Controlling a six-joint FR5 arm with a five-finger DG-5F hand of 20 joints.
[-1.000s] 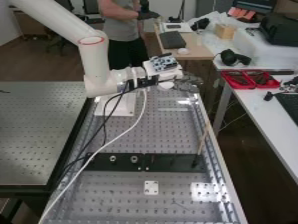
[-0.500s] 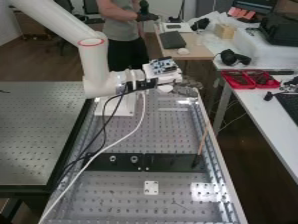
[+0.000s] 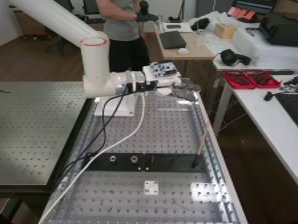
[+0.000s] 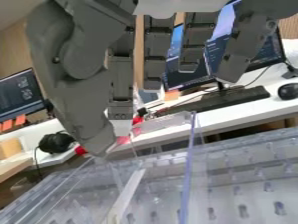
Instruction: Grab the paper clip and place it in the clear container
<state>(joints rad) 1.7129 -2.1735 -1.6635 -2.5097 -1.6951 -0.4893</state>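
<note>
Close by the container (image 4: pixel 188 172) hangs the hand (image 4: pixel 70 65), probably so a release lands inside, though whether it is grasping anything I cannot tell.

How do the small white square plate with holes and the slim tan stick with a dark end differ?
The white plate is short and square; the tan stick is long and thin.
The plate lies flat; the stick slants.
The plate is on the perforated metal bench; the stick's dark end is at the long black strip.
</note>
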